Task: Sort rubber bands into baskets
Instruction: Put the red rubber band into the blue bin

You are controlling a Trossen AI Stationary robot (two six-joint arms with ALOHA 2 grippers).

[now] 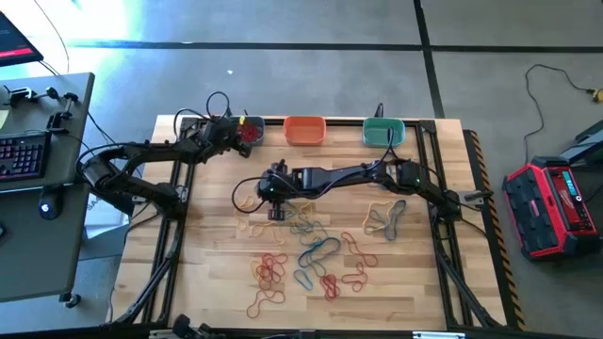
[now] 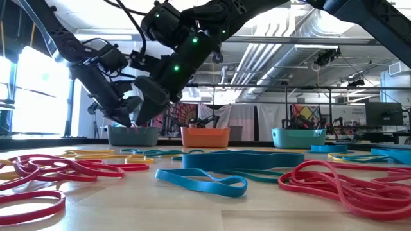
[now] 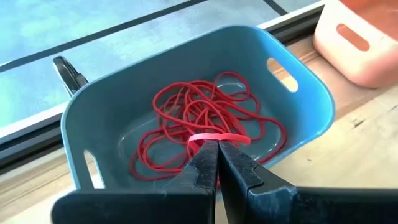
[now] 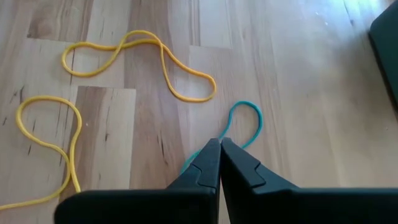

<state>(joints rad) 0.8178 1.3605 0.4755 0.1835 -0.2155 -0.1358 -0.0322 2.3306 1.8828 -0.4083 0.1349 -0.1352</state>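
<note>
The grey-blue basket (image 3: 298, 106) holds a tangle of red rubber bands (image 3: 199, 112). It stands at the table's far edge (image 1: 252, 130), beside the orange basket (image 1: 304, 129) and the teal basket (image 1: 383, 131). My left gripper (image 3: 216, 144) hovers over the grey-blue basket, shut on one red band. My right gripper (image 4: 220, 144) is over the middle of the table (image 1: 276, 211), shut and empty. Loose red, yellow and teal bands (image 1: 306, 250) lie spread on the wood nearer the front edge. My left gripper pinches a red rubber band (image 3: 217, 135) between its two fingertips, coming slanting down from the near left. A short stretch of it shows across the tips, above the bands lying in the grey-blue basket. My right gripper holds nothing between its two fingertips, slanting down toward the table. One loop (image 4: 247, 115) of a teal rubber band lying on the wood below shows past the tips and another strand (image 4: 189, 165) trails back beside a finger.
Yellow bands (image 4: 140, 59) lie on the wood just beyond my right gripper. Black frame rails (image 1: 174, 188) run along both sides of the table. A desk with a keyboard (image 1: 24, 155) stands to the left, a red case (image 1: 556, 202) to the right.
</note>
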